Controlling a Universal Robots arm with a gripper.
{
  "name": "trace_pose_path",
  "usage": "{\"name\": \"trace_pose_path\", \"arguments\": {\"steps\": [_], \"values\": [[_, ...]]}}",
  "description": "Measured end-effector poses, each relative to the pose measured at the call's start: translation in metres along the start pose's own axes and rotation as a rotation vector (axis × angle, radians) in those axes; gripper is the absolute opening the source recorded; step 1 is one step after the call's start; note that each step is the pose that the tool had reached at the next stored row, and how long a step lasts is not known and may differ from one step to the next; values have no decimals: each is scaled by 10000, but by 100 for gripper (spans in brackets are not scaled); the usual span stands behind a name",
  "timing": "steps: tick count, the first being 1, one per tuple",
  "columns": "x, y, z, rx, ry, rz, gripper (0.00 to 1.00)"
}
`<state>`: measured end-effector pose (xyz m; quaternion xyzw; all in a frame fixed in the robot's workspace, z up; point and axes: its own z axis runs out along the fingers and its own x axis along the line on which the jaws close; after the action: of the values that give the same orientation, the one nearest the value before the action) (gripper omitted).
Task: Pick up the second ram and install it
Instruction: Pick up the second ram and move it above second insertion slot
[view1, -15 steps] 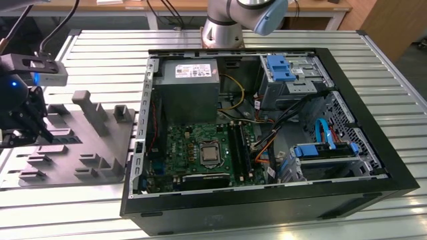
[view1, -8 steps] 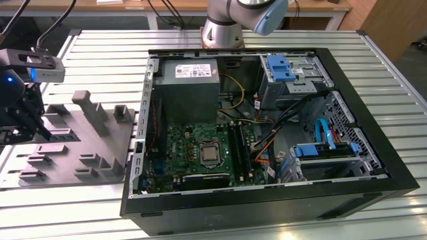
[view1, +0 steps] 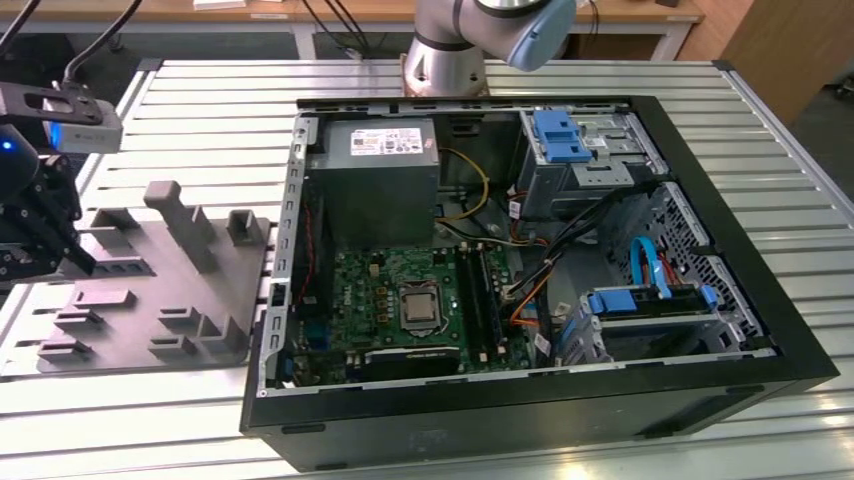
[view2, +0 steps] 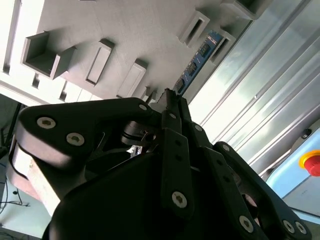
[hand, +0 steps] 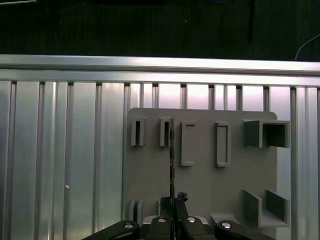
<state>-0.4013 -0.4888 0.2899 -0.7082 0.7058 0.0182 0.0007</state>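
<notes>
Hand (hand: 174, 201) looks clamped near the middle of the second ram (view2: 199, 56), which is held on edge above the slots of the grey tray (hand: 205, 185) on the desk (view1: 174, 100). Even held near its middle, the stick could tilt, or slip. The hand's own bulk hides the contact.

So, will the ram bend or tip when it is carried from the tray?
Probably stiff: the ram looks like a flat, straight board. Likely light, since it is very thin edge-on. It is held on edge above the tray, so it may tip sideways in the hand.
</notes>
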Motion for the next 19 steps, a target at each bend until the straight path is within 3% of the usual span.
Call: {"name": "trace_pose_path", "arguments": {"steps": [19], "values": [[-8,7,-292,1,-3,0,14]]}}
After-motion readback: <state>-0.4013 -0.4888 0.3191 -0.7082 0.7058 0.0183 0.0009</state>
